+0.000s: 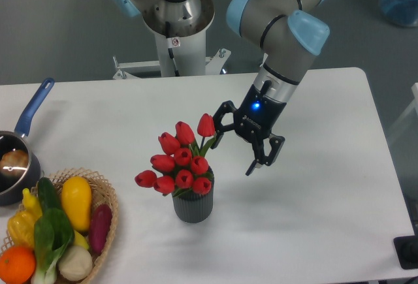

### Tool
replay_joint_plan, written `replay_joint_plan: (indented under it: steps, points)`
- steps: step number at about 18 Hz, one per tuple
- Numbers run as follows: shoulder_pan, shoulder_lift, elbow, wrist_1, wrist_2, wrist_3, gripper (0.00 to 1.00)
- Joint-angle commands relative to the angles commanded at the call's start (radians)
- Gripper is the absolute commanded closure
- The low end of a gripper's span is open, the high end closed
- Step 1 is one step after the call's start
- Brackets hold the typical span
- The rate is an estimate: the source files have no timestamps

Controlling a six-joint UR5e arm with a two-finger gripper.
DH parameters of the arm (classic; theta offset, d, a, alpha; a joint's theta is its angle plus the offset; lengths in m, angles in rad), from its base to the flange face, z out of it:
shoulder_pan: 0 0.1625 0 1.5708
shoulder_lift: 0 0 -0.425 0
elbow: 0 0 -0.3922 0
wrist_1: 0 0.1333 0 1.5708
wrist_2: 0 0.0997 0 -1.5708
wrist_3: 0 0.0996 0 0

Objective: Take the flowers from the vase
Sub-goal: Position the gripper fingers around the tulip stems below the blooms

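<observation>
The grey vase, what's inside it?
The grey vase holds a bunch of red tulips with green leaves sticking up out of the top. Their stems go down inside, but the ribbed wall and the blooms hide the inside, so water can't be seen.

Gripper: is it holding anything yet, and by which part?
Nothing held. The gripper is open beside the tulips, which sit in the vase.

Desk (326, 219): bare surface is seen right of and in front of the vase (193, 205). Flowers (179, 160): buds spread above and left of the vase rim; the tallest bud is just beside one finger of the spread pincer (234, 145). Basket (104, 196): stands near the vase's left, a bare strip between. Saucepan (16, 160): at far left edge, well apart. Arm base (176, 29): occupies the rear.
</observation>
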Motion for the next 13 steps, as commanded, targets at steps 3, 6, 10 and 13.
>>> replay_joint_plan:
  steps: [3, 6, 10, 13]
  points:
    - [-0.002, 0.002, -0.018, 0.000, -0.061, 0.000, 0.00]
    - [-0.015, 0.003, -0.022, 0.002, -0.133, 0.000, 0.00]
    - [-0.024, -0.011, -0.014, 0.008, -0.155, 0.029, 0.00]
    - [-0.031, -0.012, -0.015, 0.008, -0.181, 0.031, 0.00]
